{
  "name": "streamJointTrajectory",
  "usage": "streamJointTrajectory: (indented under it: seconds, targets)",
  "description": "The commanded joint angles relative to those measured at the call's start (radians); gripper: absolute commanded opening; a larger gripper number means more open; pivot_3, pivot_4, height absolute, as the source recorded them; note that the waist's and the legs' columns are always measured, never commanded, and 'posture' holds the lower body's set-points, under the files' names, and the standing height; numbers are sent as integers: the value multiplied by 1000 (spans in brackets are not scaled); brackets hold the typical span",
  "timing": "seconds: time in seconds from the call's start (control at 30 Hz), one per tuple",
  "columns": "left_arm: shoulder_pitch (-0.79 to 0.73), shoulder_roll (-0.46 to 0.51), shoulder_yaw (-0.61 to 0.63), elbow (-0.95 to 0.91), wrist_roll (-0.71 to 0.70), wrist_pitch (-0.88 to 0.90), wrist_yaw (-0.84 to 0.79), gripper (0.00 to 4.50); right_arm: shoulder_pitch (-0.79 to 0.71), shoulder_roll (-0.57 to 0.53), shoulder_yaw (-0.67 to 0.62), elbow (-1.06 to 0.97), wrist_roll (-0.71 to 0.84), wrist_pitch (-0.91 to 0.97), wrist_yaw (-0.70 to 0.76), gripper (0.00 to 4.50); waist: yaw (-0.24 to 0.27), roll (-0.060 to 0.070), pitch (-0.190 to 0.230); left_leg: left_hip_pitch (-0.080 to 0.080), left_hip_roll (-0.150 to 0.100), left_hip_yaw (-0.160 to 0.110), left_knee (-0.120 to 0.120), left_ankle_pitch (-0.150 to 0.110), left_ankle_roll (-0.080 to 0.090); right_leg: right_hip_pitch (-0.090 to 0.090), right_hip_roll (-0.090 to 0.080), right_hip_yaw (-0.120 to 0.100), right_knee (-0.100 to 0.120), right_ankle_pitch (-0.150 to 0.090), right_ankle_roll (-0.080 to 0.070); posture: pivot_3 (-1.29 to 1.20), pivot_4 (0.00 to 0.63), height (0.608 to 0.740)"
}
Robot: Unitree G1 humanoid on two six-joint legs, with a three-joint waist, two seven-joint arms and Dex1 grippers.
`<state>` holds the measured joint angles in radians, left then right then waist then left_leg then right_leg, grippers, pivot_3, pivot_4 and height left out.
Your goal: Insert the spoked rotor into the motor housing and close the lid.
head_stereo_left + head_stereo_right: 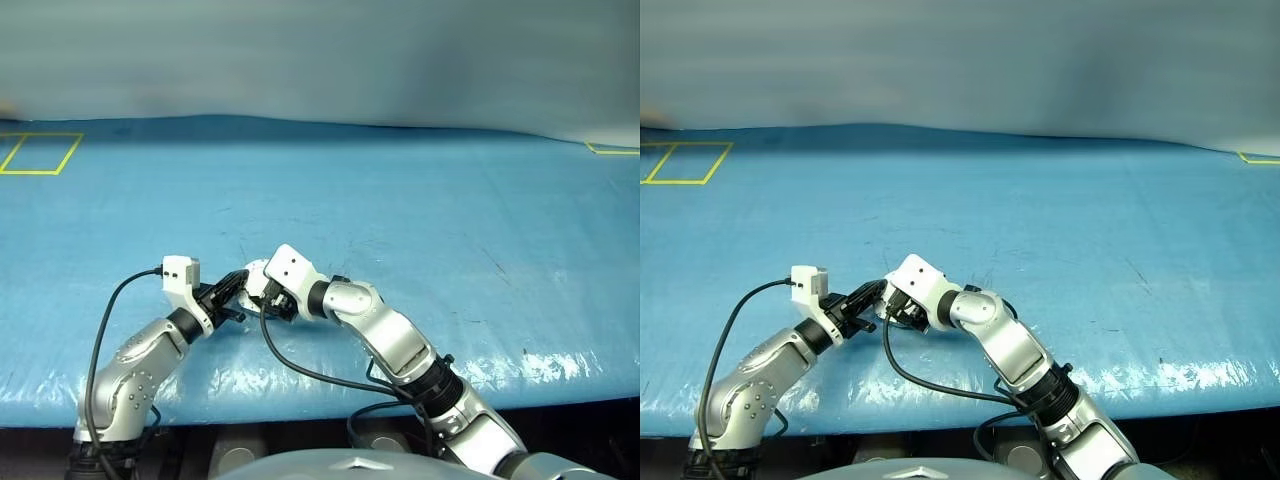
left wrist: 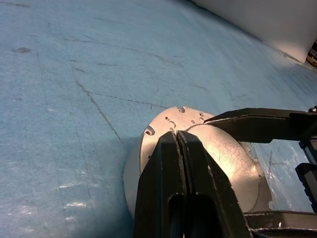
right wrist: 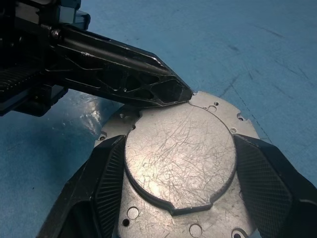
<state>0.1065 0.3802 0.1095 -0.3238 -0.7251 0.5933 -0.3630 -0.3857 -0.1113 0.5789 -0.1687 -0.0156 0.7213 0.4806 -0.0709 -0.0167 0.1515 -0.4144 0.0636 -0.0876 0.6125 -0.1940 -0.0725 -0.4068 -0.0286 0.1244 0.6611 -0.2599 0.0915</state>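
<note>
Blue, scuffed sheeting covers the desk (image 1: 420,220), with a pale wall behind it and yellow tape outlines (image 1: 40,153) marked at its far corners. Near the front edge of the desk, the motor housing (image 3: 181,158) is seen as a plain grey, scratched metal puck with a flanged rim pierced by small holes; its closed, plain face is turned toward the right wrist camera, so neither the lid nor the spoked rotor can be told apart from it. The housing is gripped between the two black fingers (image 3: 260,181) of the right pincer (image 3: 181,171), one pad set against each side of the raised round face. The left pincer (image 2: 177,148) is clenched, its two fingers pressed together with nothing between them, and its tip is laid against the edge of the housing's raised face, opposite the right wrist. In the head views both pincers are met just above the desk, the left pincer approaching from the left and the right pincer (image 1: 262,288) from the right, with black cables looped behind both wrists.
</note>
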Motion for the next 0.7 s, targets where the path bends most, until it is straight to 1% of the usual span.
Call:
streamJointTrajectory:
  seconds: [0.03, 0.3, 0.53, 0.7]
  targets:
    - [4, -6, 17, -21, 6, 14, 9, 10, 26, -17, 6, 52, -21, 42, -15, 3018, 0, 0, 0, 0, 0, 0, 0, 0, 0, 0, 0, 0, 0, 0, 0, 0, 150, 740]
    - [13, -1, 21, -20, 6, 36, -12, 10, 29, -14, 8, 51, -19, 44, -14, 3018, 0, 0, 0, 0, 0, 0, -1, 0, 0, 0, 0, 0, 0, 0, 0, 0, 150, 740]
    - [8, 53, -20, -10, 44, 64, -73, 10, 31, -14, 8, 47, -18, 47, -14, 3018, 1, 0, 0, 0, 0, 0, -1, 0, 0, 0, 0, 0, -1, 0, 0, 0, 150, 740]
    - [-9, 77, -28, 20, 59, 92, -98, 10, 34, -17, 10, 44, -20, 49, -15, 3018, 1, 0, -1, 0, 0, 0, -1, 0, 0, 0, 0, 0, -1, 0, 0, 0, 150, 740]
